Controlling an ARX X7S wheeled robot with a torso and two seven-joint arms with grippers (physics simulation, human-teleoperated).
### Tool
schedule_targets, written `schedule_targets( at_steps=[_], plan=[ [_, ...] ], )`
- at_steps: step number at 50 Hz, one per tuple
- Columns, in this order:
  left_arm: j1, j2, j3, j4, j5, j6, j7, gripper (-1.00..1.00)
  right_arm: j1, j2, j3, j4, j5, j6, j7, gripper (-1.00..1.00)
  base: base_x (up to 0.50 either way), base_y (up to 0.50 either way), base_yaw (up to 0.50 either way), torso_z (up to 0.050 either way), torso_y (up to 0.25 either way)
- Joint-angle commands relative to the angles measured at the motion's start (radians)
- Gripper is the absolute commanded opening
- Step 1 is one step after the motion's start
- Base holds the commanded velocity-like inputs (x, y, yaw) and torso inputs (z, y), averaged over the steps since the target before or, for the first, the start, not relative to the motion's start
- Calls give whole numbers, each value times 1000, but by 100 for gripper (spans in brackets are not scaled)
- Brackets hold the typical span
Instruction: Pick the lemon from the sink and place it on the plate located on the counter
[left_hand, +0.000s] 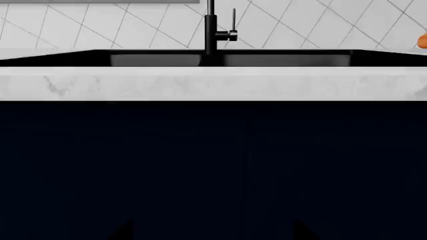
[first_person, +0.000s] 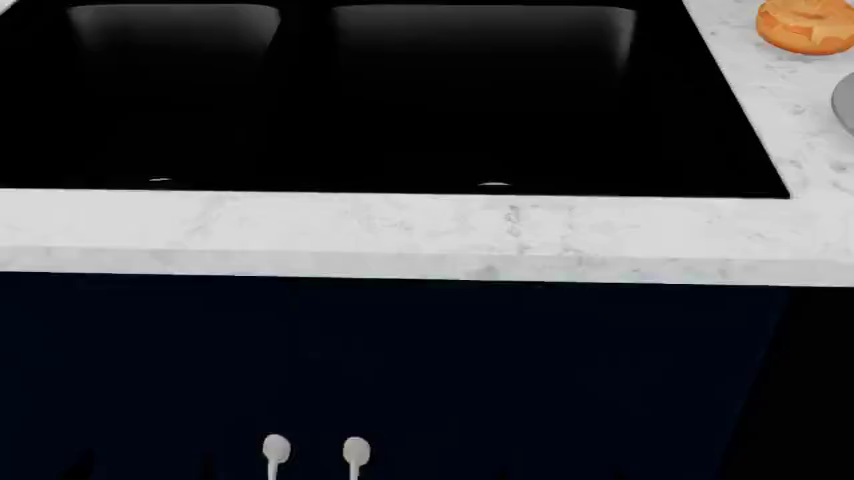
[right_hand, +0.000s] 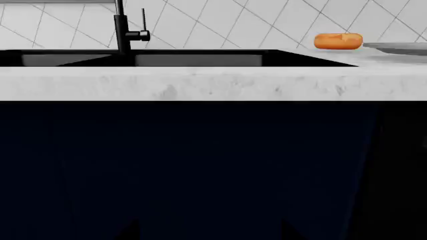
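The lemon does not show in any view; only the front part of the sink floors is hidden behind the front rim. The black double-basin sink lies in the marbled counter, and also shows in the left wrist view and the right wrist view. A sliver of the grey plate shows at the right on the counter, also in the right wrist view. My left gripper and right gripper sit low in front of the navy cabinets, below counter height, jaws wide apart and empty.
An orange donut lies on the counter behind the plate, also in the right wrist view. A black faucet stands behind the sink before a tiled wall. Navy cabinets with two pale knobs face me.
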Motion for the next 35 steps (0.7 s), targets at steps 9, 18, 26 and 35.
schedule_targets(
  at_steps=[9, 18, 26, 35],
  plan=[
    [17, -40, 34, 148, -18, -95, -72, 100, -4, 109, -37, -219, 284, 248, -186, 100, 0, 0, 0, 0, 0],
    [9, -89, 57, 471, -6, -354, -85, 100, 60, 183, -21, -570, 384, 562, -106, 100, 0, 0, 0, 0, 0],
    [-102, -121, 88, 686, 12, -616, -84, 100, 244, 223, -5, -755, 471, 852, -13, 100, 0, 0, 0, 0, 0],
    [-347, -153, 111, 765, 9, -910, -45, 100, 432, 218, 40, -766, 559, 1027, 39, 100, 0, 0, 0, 0, 0]
  ],
)
